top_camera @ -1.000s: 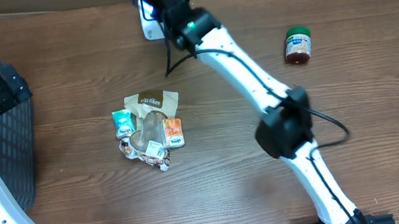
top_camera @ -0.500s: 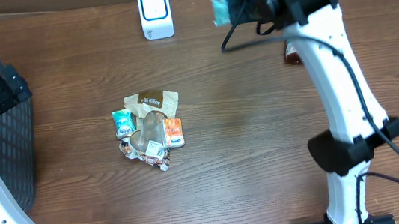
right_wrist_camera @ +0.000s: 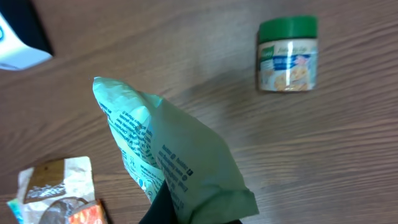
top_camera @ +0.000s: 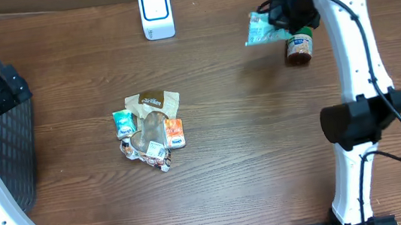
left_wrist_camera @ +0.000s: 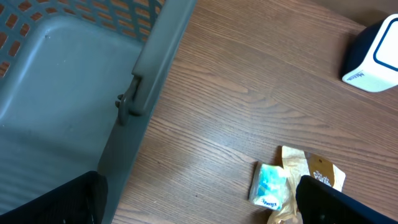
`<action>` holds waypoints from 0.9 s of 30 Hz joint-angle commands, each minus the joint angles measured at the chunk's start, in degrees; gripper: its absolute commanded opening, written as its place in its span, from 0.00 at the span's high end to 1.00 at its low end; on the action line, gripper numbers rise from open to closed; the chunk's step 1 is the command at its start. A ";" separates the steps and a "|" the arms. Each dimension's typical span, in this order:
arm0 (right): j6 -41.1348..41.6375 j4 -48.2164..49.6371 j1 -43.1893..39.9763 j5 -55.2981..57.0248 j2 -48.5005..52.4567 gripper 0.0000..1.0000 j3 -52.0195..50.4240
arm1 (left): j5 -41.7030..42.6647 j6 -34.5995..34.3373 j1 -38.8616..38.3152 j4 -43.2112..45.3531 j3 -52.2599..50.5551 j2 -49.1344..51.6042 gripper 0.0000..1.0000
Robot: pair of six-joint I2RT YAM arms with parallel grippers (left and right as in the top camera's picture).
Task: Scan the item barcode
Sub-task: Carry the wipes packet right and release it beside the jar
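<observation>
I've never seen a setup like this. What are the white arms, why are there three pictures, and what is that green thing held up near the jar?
These are two robot arms at a wooden table, each ending in a two-finger gripper. The wide picture looks down from above; the other two come from small cameras on each wrist.

The right gripper has its jaws shut on a pale green packet, lifted above the table beside a green-lidded jar. The left gripper is open and empty, beside a grey basket.

On the table lie a pile of snack packets and a small white box, probably the barcode scanner.
</observation>
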 commanded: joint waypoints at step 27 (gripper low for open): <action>0.31 6.62 -0.22 -1.29 4.85 0.96 -17.05 | 0.63 -0.52 -0.02 0.04 1.16 -0.31 0.01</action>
